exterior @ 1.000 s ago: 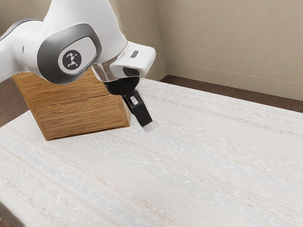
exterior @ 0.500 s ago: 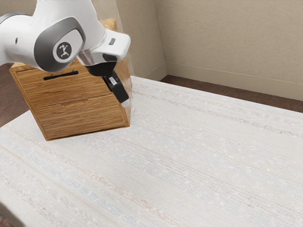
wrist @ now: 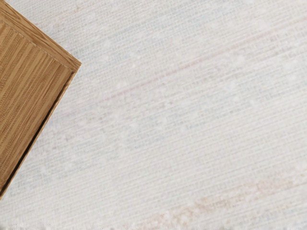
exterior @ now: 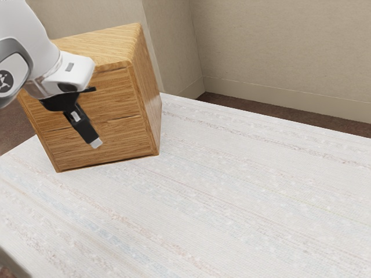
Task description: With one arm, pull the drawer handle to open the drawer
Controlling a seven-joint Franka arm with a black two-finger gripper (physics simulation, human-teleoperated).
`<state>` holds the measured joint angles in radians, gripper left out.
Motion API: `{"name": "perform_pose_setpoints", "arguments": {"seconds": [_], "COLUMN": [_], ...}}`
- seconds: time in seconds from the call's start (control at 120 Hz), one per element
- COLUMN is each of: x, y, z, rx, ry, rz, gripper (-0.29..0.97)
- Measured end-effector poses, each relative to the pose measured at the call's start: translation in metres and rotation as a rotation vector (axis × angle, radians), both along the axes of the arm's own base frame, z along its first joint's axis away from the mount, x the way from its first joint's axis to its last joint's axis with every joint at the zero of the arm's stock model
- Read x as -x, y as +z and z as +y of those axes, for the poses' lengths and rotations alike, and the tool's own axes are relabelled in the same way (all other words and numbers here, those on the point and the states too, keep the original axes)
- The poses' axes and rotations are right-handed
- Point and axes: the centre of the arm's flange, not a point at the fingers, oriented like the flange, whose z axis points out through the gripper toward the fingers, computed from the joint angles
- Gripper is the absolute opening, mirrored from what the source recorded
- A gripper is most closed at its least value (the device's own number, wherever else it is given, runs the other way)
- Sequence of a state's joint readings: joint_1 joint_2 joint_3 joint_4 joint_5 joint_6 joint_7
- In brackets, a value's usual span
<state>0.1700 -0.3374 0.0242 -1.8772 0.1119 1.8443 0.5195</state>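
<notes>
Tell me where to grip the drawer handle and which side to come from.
Grip the dark handle near its middle, coming straight at the front face of the wooden drawer box. It reads as a thin bar lying level across that face, so closing on it from above and below should suit. The gripper hangs before that face, lower than the handle.

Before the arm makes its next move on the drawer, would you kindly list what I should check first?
1. Light-brown wooden drawer box sits upright on the pale woven table: ok.
2. Thin black drawer handle partly in sight on the box front: ok.
3. Black gripper level with the handle: not ok, its tip hangs lower, before the box front.
4. Gripper opening: cannot tell.
5. Drawer pulled out: not ok, front looks flush.
</notes>
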Motion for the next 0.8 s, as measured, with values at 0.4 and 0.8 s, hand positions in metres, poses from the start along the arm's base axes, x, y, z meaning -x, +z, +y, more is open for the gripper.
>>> {"name": "perform_pose_setpoints", "arguments": {"seconds": [0.4, 0.8], "x": [-0.044, -0.109], "y": [-0.018, -0.024], "z": [-0.02, -0.05], "rx": [-0.011, -0.009], "ry": [-0.058, -0.132], "rz": [-0.062, -0.079], "gripper": [0.65, 0.65]}}
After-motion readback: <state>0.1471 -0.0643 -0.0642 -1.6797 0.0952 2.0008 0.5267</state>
